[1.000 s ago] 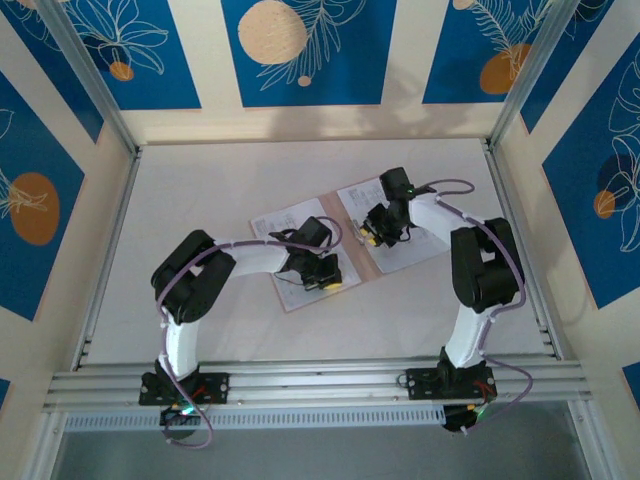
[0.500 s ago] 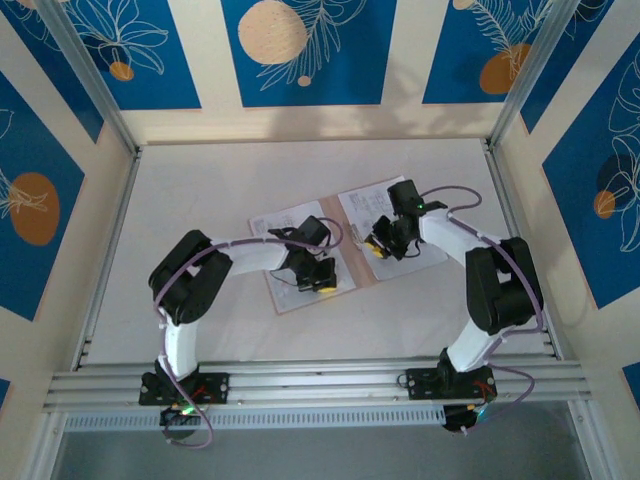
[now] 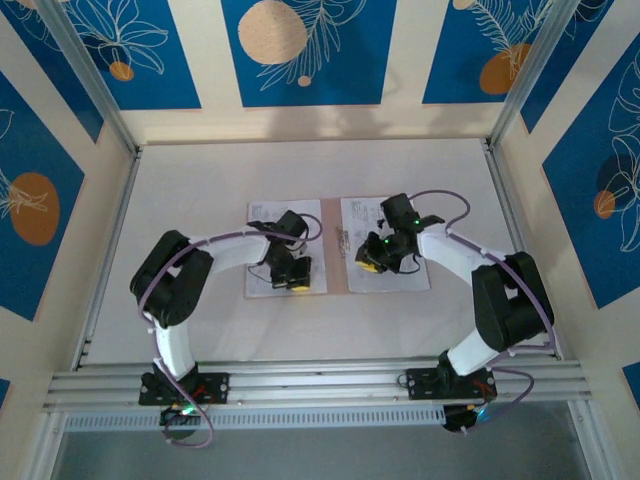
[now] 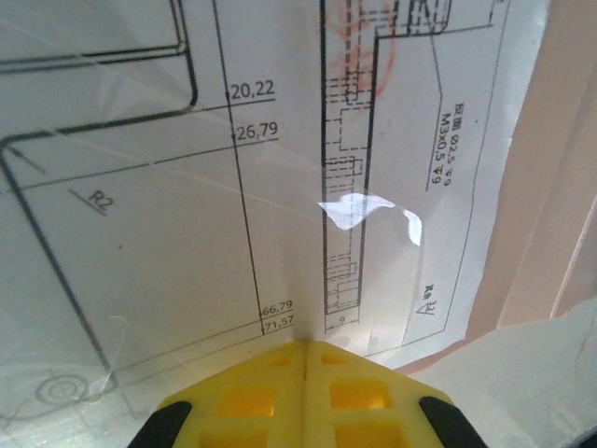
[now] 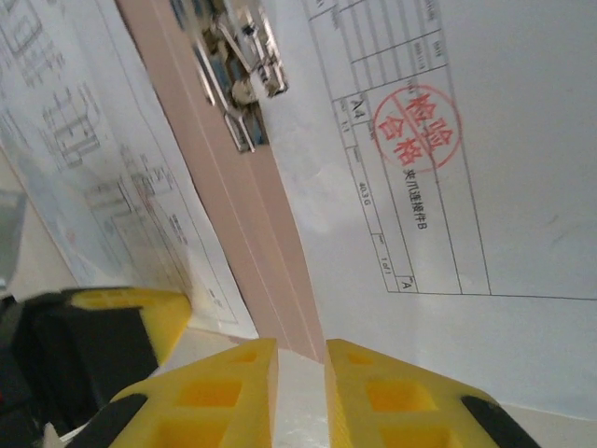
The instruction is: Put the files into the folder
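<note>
Mid-tabletop [image 3: 200,180] | folder [image 3: 333,250] lay open, flat, pink spine showing | files [image 3: 410,280] lay on both halves | left claw [image 4: 306,350] fingers together over left sheet | right claw [image 5: 300,350] fingers barely apart, gripping nothing, by spine

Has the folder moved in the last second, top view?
Yes. The folder swung clockwise; earlier skewed, it now lies square to the table's back edge.

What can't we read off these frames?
- Top view: print on the files is too small to read; the left gripper and right gripper cover parts of the sheets.
- Left wrist: glare blots the drawing; frame edges cut the sheet.
- Right wrist: clip on the folder is blurred and cut by the top edge.
</note>
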{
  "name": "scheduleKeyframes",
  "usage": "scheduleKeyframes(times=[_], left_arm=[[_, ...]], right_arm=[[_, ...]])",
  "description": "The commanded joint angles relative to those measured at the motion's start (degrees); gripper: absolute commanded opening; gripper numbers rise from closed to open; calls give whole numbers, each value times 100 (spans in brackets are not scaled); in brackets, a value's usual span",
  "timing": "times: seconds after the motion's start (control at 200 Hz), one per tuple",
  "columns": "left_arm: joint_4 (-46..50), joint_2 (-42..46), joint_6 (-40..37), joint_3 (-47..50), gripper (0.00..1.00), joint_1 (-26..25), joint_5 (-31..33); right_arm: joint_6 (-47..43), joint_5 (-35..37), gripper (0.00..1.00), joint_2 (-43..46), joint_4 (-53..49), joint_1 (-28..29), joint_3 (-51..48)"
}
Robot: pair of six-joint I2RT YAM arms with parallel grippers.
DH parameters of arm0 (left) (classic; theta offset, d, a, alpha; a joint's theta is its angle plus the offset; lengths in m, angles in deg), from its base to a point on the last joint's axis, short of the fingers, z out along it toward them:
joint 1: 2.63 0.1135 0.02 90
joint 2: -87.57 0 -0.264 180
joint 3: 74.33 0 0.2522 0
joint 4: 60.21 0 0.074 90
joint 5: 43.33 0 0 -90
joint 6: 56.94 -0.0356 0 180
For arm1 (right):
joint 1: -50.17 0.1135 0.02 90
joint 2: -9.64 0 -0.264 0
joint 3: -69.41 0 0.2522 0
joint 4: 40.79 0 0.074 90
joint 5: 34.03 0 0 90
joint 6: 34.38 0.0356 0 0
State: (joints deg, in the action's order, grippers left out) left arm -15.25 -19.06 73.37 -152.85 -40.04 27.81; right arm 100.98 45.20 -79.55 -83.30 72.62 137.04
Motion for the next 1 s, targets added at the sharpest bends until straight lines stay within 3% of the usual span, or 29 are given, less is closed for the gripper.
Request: scheduleKeyframes(times=[0.0,0.5,0.775,0.995], left_arm=[[666,-67,-156,296,0,176,602],[210,175,86,518,0,209,38],[89,255,282,489,0,85,-71],[404,589,223,215,14,167,61]], right_arm=[[-323,-202,20,82,-99,222,-77],[-253,-329,9,-1097,-30,1092,748],[-100,-233,8,-1567,-90,1136,905],[-109,-206,6,-1862,-259,1084,934]])
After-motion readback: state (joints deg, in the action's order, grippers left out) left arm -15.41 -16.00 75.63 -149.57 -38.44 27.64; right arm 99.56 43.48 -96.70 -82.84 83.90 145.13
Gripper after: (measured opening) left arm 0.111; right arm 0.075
